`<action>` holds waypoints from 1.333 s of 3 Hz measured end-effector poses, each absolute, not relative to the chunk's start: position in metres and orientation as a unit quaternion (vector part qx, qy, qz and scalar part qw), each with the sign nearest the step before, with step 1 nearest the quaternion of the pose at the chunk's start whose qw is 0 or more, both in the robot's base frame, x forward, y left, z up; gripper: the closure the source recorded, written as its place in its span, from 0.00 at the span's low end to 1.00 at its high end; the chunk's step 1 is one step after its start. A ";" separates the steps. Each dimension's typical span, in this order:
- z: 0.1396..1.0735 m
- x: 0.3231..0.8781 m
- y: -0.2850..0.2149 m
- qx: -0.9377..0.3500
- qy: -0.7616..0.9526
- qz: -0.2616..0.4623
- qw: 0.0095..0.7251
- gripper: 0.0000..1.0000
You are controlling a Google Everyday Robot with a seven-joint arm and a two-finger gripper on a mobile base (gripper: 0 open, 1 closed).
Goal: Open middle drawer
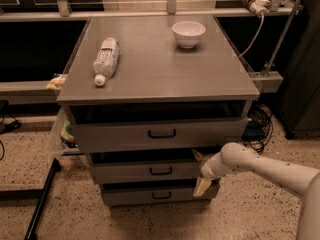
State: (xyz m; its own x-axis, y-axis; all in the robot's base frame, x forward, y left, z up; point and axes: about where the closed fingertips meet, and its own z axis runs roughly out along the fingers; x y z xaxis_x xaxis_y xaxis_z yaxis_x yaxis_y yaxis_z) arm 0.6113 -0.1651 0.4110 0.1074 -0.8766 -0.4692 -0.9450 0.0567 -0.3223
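The grey cabinet (160, 79) has three drawer fronts. The middle drawer (130, 172) is the second one, with a small black bar handle (161, 171); it stands out a little from the cabinet, with a dark gap above it. My gripper (199, 172) is at the right end of the middle drawer's front, well right of the handle. One fingertip (196, 155) shows above the front's top edge, the other (202, 187) below it, so the jaws stand apart. My white arm (265, 169) reaches in from the right.
The top drawer (115, 134) is also partly out. A plastic bottle (106, 59) and a white bowl (188, 33) lie on the cabinet top. Cables (257, 121) lie at the right, a plastic bag (62, 134) hangs at the left, and a black pole (42, 204) slants on the floor.
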 end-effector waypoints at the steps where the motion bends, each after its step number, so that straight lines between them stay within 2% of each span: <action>1: 0.399 0.612 -0.164 -0.686 0.672 0.071 0.270 0.00; 4: 0.399 0.590 -0.160 -0.700 0.678 0.106 0.197 0.00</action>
State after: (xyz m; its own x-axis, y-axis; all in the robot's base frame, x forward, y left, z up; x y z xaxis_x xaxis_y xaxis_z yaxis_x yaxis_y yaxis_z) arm 0.5898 -0.1599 0.3985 0.0573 -0.9078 -0.4156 -0.9913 -0.0021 -0.1320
